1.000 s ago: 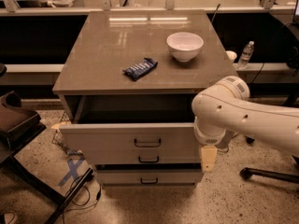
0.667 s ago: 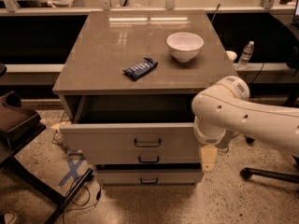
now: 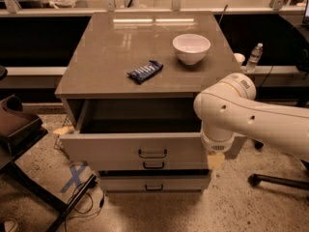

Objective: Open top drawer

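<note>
In the camera view, you see the cabinet (image 3: 96, 57) in the middle of the picture. The top drawer (image 3: 111, 150) is pulled out toward you, and its pale front stands well forward of the cabinet body. Behind the front you look into a dark open box. The small dark handle (image 3: 152, 153) sits at the centre of the front. Just under it there is a second handle (image 3: 153, 165), and the lowest drawer (image 3: 154, 183) is at 6 o'clock from that one.

The white arm (image 3: 251, 115) comes in from 3 o'clock and bends down at the right end of the drawer front. The gripper (image 3: 216, 159) hangs under the round wrist, just beside the right end of the front, at about 4 o'clock from the picture centre. Only a yellowish tip of it shows. You cannot tell how far it is open, or if it holds anything.

On the cabinet top, a white bowl (image 3: 191, 47) stands at 1 o'clock. A dark blue snack packet (image 3: 145, 71) lies at 8 o'clock from the bowl, apart from it. A water bottle (image 3: 254, 57) stands to the right of the cabinet at 2 o'clock. A blue tape cross (image 3: 75, 175) is on the floor at 7 o'clock.
</note>
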Controlling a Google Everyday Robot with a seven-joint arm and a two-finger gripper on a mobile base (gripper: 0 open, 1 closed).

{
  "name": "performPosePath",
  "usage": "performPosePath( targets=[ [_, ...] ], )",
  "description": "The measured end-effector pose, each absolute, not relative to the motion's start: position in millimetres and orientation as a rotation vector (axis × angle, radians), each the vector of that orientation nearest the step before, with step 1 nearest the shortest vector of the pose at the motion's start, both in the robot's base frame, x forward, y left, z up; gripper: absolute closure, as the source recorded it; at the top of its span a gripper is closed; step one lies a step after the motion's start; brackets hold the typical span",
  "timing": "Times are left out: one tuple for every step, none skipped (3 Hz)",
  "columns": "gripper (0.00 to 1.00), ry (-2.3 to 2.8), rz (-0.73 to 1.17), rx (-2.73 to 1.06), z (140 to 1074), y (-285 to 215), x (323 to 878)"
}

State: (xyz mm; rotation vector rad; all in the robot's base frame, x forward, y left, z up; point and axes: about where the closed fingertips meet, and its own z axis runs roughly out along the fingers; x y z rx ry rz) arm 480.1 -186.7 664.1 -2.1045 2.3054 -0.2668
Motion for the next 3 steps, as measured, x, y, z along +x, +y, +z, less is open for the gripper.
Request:
performPosePath(
  targets=[
    [0.64, 2.306, -0.267, -2.104, 664.1, -186.7, 480.0],
    [0.88, 2.306, -0.267, -2.104, 666.9, -186.7, 480.0],
    [1.0, 2.306, -0.266, -2.104, 673.0, -186.7, 479.8]
  ],
)
